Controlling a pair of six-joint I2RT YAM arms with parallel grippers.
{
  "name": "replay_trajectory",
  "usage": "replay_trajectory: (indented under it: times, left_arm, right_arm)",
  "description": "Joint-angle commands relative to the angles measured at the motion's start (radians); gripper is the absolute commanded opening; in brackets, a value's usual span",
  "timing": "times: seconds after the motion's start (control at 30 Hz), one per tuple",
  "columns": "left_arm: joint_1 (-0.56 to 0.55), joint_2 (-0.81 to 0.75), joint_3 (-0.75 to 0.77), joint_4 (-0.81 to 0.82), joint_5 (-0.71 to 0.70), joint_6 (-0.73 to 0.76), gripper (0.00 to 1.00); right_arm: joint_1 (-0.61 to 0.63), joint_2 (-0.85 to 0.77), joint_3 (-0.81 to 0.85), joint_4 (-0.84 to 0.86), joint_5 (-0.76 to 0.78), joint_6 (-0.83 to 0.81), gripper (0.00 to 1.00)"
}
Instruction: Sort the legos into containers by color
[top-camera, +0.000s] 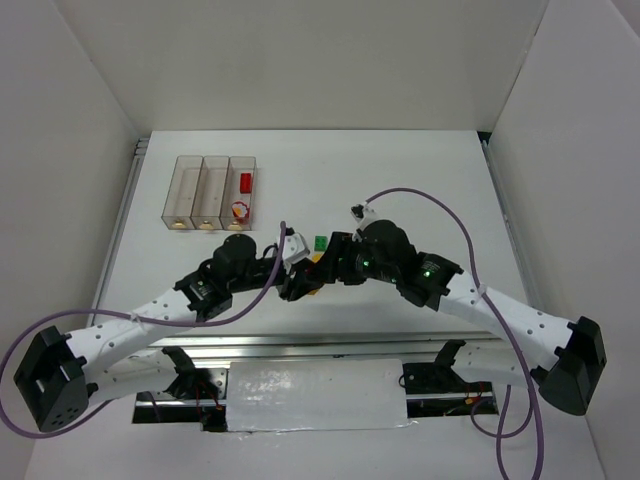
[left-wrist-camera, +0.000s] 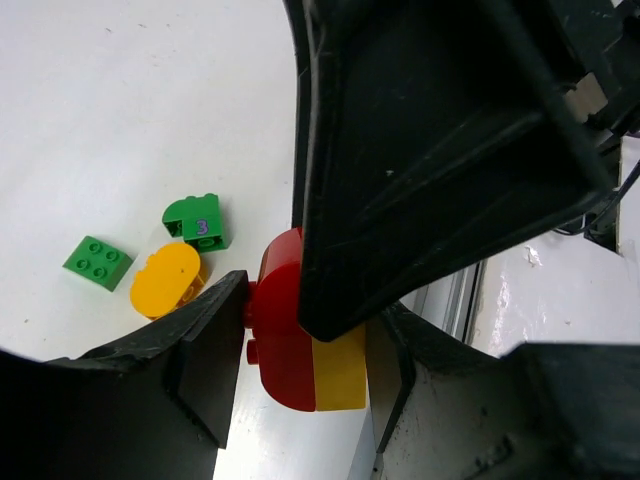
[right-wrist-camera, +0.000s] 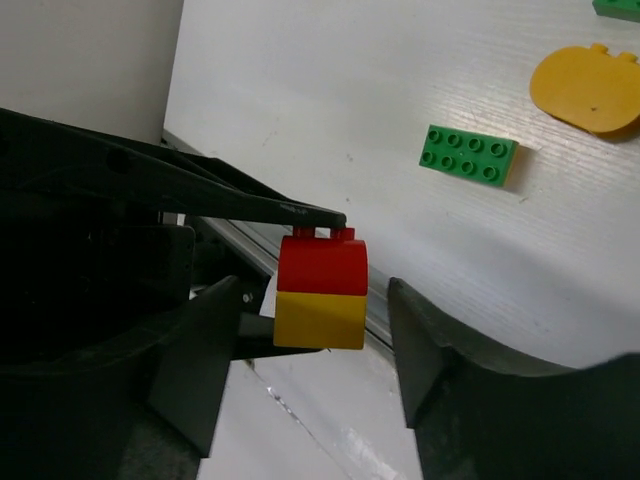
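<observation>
Left hand (top-camera: 299, 283): clenched on a red-and-yellow brick pair (right-wrist-camera: 320, 292), held above the bench (top-camera: 400, 180), between the two arms.
Right hand (right-wrist-camera: 312, 320): released, one finger on either side of that pair, a gap showing on each side.
Brick pair: red rounded half joined to yellow half, red studs against one left finger.
Loose legos: green square brick (left-wrist-camera: 97, 262), green rounded brick (left-wrist-camera: 197, 220) and yellow rounded brick (left-wrist-camera: 166, 280) lying close together on the bench.
Containers (top-camera: 212, 190): three clear bins in a row at the far left, well apart from both hands; red brick (top-camera: 245, 182) in the rightmost bin, possibly a second piece nearer, too small to tell.
</observation>
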Motion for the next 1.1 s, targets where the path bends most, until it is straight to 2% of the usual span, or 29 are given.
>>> replay_trajectory:
  times: [0.0, 0.07, 0.1, 0.23, 0.27, 0.33, 0.43, 0.47, 0.57, 0.67, 0.7, 0.77, 0.8, 0.9, 1.07]
  left_arm:
    - [-0.008, -0.024, 0.052, 0.059, 0.026, 0.031, 0.0]
    - [-0.01, -0.035, 0.055, 0.055, 0.029, 0.034, 0.0]
    - [-0.01, -0.041, 0.059, 0.05, 0.031, 0.034, 0.0]
    - [-0.01, -0.047, 0.062, 0.039, 0.033, 0.027, 0.0]
    - [-0.01, -0.049, 0.062, 0.038, 0.031, 0.027, 0.01]
    - [-0.01, -0.059, 0.061, 0.036, 0.032, 0.021, 0.09]
    - [-0.011, -0.078, 0.056, 0.035, 0.0, -0.005, 0.65]
    - [-0.011, -0.081, 0.059, 0.021, -0.013, -0.019, 0.99]
    - [-0.01, -0.089, 0.101, -0.054, -0.03, -0.06, 1.0]
    - [-0.011, -0.116, 0.183, -0.172, -0.092, -0.149, 1.0]
    - [-0.01, -0.144, 0.217, -0.23, -0.136, -0.18, 0.99]
    - [-0.01, -0.17, 0.242, -0.28, -0.158, -0.247, 1.0]
    - [-0.01, -0.184, 0.269, -0.319, -0.132, -0.26, 0.99]
    - [-0.011, -0.176, 0.315, -0.37, -0.052, -0.292, 0.99]
    - [-0.011, -0.125, 0.285, -0.338, 0.225, -0.343, 1.0]
  right_arm:
    - [0.022, 0.012, -0.007, 0.046, -0.024, -0.006, 0.64]
    - [0.022, 0.012, -0.022, 0.066, -0.029, -0.001, 0.49]
    - [0.022, 0.012, -0.027, 0.072, -0.038, -0.001, 0.37]
    - [0.022, -0.002, -0.045, 0.131, -0.061, -0.018, 0.03]
    - [0.022, -0.003, -0.045, 0.133, -0.056, -0.024, 0.01]
    - [0.02, -0.009, -0.045, 0.151, -0.046, -0.062, 0.0]
    - [0.008, -0.035, -0.082, 0.232, -0.065, -0.113, 0.0]
    - [-0.015, -0.043, -0.108, 0.257, -0.102, -0.124, 0.0]
    - [-0.067, -0.069, -0.151, 0.314, -0.179, -0.196, 0.0]
    - [-0.181, -0.112, -0.198, 0.374, -0.28, -0.291, 0.0]
    - [-0.24, -0.143, -0.212, 0.392, -0.399, -0.327, 0.0]
    - [-0.28, -0.172, -0.235, 0.429, -0.53, -0.37, 0.0]
    - [-0.293, -0.199, -0.234, 0.428, -0.621, -0.418, 0.0]
    - [-0.293, -0.258, -0.214, 0.391, -0.745, -0.499, 0.0]
    - [-0.294, -0.339, -0.199, 0.4, -0.94, -0.53, 0.0]
